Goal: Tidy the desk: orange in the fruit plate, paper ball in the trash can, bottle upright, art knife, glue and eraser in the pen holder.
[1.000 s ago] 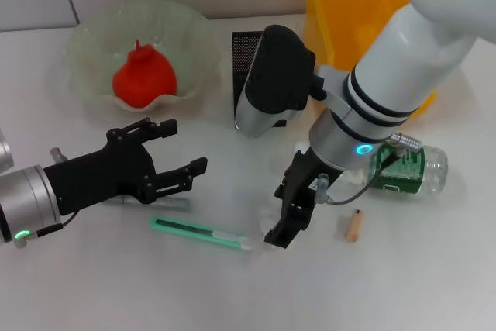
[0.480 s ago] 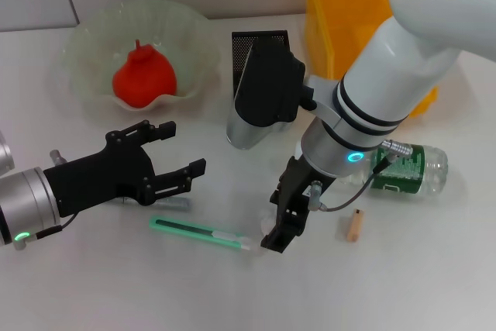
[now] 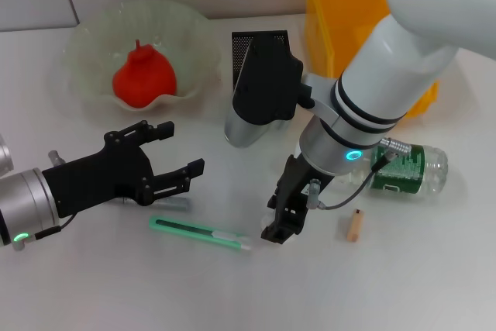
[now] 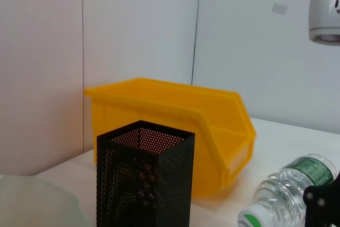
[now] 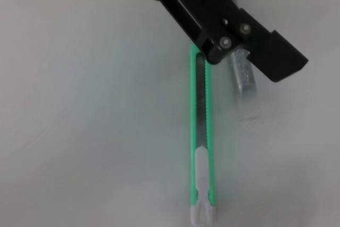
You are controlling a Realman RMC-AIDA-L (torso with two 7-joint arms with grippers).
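Right pincer (image 3: 280,221) shifted left, grip unclear, paper ball partly hidden, left pincer (image 3: 172,154) spread.

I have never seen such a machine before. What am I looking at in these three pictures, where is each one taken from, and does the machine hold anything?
This is a robot with two arms, each ending in a claw. One picture looks down from its head; the other two come from cameras on its wrists.

From the head you see a white desk. The orange already lies in the fruit plate. Behind stand the pen holder and the yellow trash can. The bottle lies on its side. The green art knife lies flat in front.

The left claw is open above a grey stick, holding nothing. The right claw points down near the knife's white end; its fingers I cannot judge, and a whitish paper ball is seen at them.
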